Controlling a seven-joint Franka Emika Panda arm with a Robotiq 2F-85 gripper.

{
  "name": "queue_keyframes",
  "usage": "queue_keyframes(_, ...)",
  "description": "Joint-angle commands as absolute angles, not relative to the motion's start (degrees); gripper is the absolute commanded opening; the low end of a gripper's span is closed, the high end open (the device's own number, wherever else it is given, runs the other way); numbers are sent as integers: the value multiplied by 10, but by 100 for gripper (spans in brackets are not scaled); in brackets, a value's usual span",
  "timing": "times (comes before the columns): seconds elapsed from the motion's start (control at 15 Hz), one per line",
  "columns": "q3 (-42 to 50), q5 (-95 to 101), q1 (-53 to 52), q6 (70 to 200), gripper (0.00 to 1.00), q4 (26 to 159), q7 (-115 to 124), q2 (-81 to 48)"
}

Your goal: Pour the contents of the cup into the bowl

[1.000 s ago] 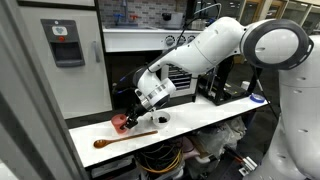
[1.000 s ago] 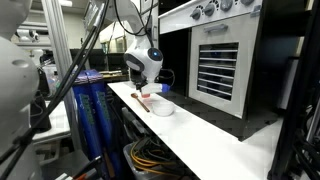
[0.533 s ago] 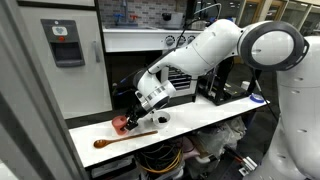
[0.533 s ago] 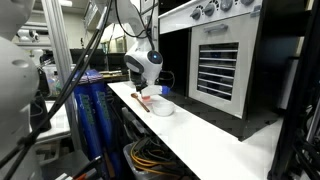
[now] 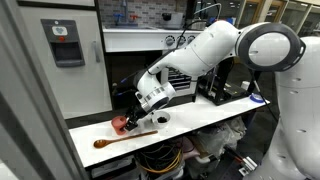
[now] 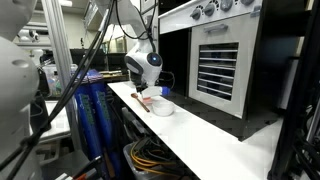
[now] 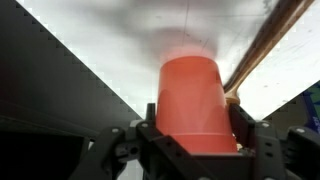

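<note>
Reaching down over the table (image 5: pixel 212 113), the arm (image 5: pixel 215 45) holds its gripper (image 7: pixel 195 128) clamped on the red cup (image 7: pixel 190 95). Cup sits low beside the wooden spoon (image 5: pixel 125 138), near the white bowl (image 5: pixel 160 118), not above it. Contact with the table cannot be confirmed.

the cup (image 7: pixel 190 95) is partly hidden; the spoon (image 7: pixel 262 50) runs off-frame.

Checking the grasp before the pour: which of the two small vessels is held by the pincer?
The small red cylindrical cup: the pincer is shut on it; the shallow white bowl sits free.
</note>
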State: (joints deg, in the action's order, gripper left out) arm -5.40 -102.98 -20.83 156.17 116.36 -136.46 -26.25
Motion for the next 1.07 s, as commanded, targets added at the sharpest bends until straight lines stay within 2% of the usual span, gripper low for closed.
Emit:
queue_keyframes(0.0, -53, -1060, -208, 1562, 47, 1150, -1403, -272)
queue_keyframes(0.07, -53, -1062, -208, 1562, 47, 1151, -1405, -272)
queue_keyframes(0.13, -53, -1066, -208, 1561, 79, 1152, -1410, -271)
queue_keyframes(0.2, -53, -1066, -208, 1560, 95, 1152, -1411, -271)
queue_keyframes(0.27, -53, -1068, -209, 1561, 99, 1153, -1413, -271)
queue_keyframes(1.0, -54, -1014, -214, 1589, 100, 1190, -1354, -220)
